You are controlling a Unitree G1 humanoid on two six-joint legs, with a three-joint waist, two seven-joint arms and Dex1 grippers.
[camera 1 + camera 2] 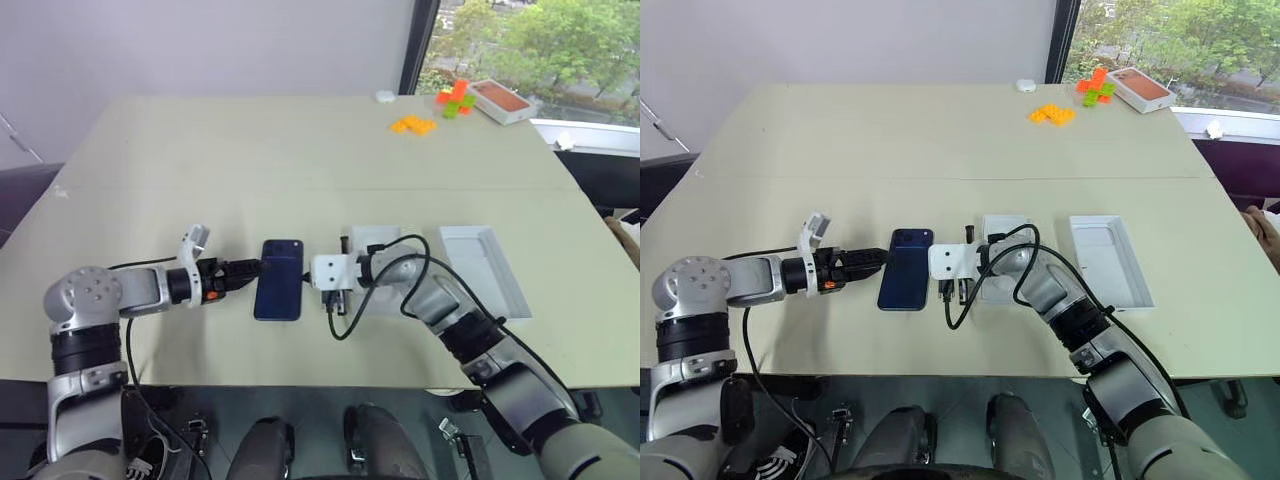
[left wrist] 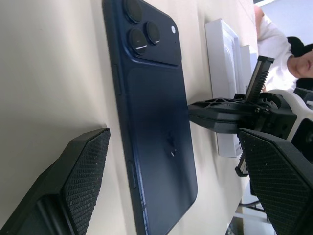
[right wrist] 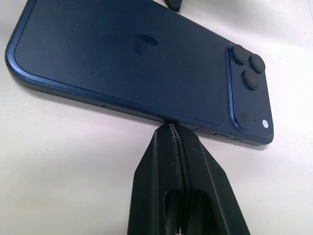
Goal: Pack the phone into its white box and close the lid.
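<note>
The dark navy phone lies back up on the table, its camera cluster at the far end. My left gripper is open at the phone's left long edge, fingers spread wide and holding nothing. From the right, my right gripper is shut, its tips against the phone's other long edge. Behind the right gripper's body, partly hidden, lies the white box. Right of it the lid lies with its plain white inside up.
A white box with an orange-red top, orange and green blocks and a small white object sit at the table's far right corner. A person is at the table's right side. The front table edge is close.
</note>
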